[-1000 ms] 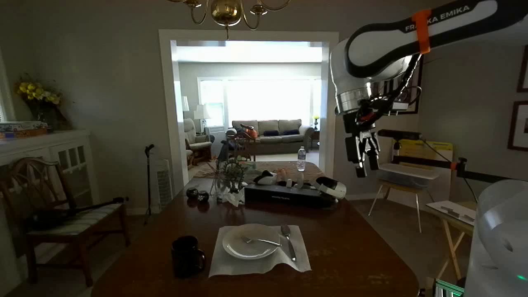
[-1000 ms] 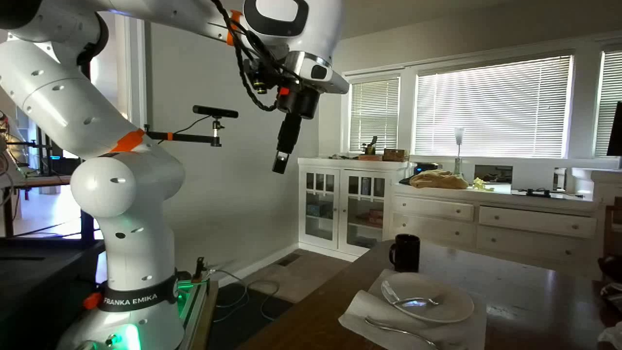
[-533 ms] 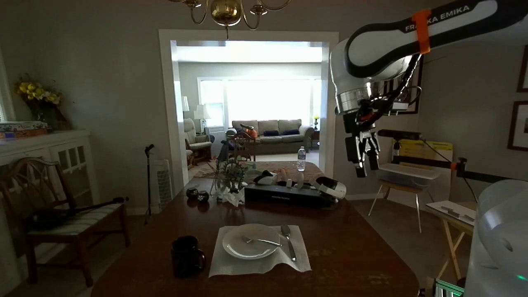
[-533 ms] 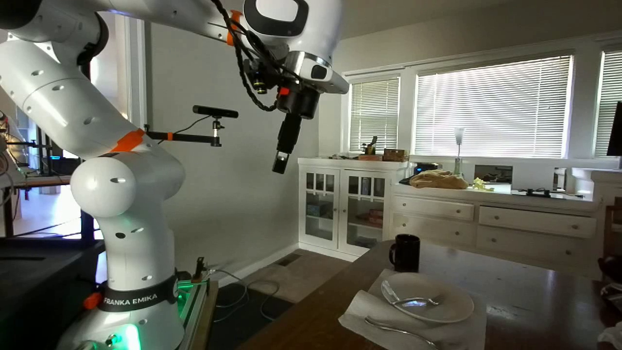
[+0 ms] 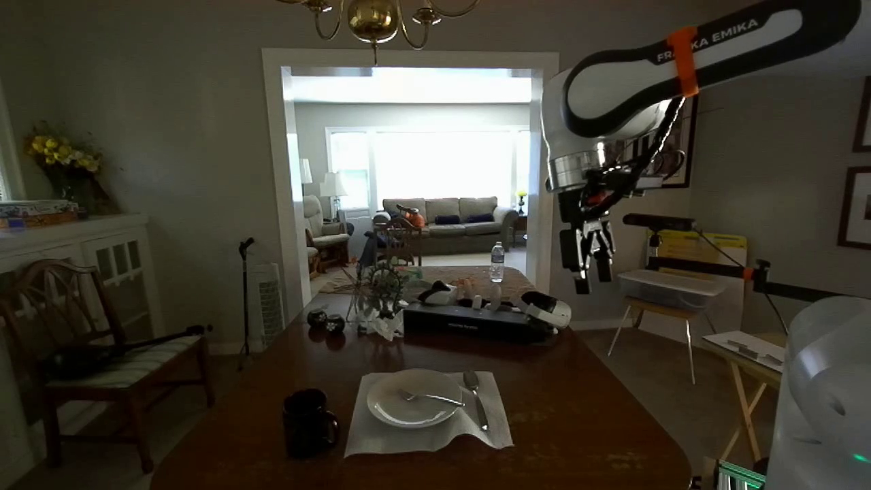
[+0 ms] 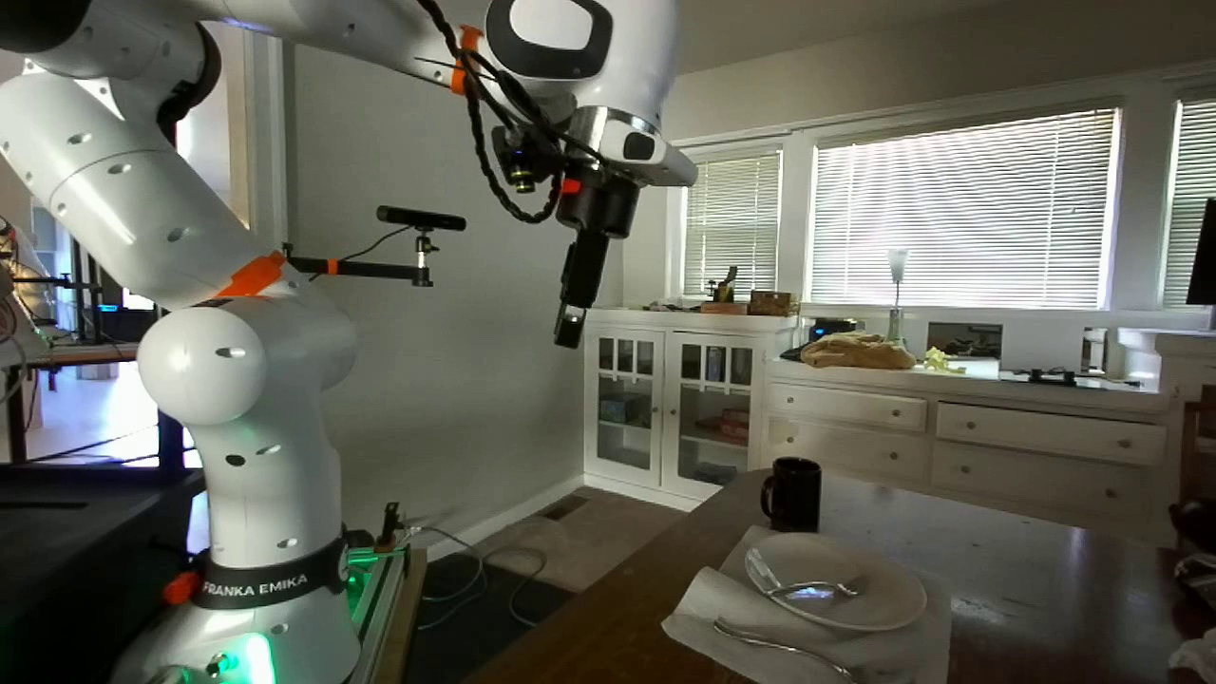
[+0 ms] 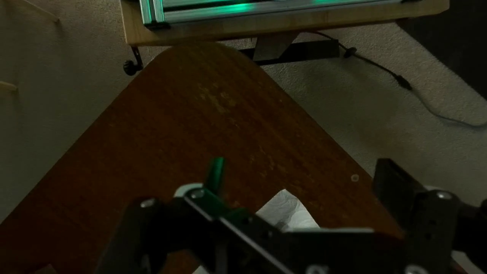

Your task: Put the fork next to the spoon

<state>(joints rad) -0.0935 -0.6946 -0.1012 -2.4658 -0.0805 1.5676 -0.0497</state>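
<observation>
Silver on white, the fork (image 5: 437,397) is lying on the plate (image 5: 389,412), well below our gripper (image 5: 593,278) and, in an exterior view, leftward of it. We are holding the fingers (image 5: 582,283) wide apart, gripping nothing. The fork's handle is pointing toward the spoon (image 5: 479,403), so we are judging a crosswise pinch best. Beside the spoon, the paper mat (image 5: 501,423) is offering a narrow strip, tabletop (image 5: 571,410) spreading beyond.

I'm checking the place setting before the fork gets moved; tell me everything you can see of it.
The fork is slim, silvery and shiny, apparently metal, with a narrow handle. It lies on the white plate, head near the middle, handle reaching the rim toward the spoon but not touching it. Its tines are too small to count.
</observation>
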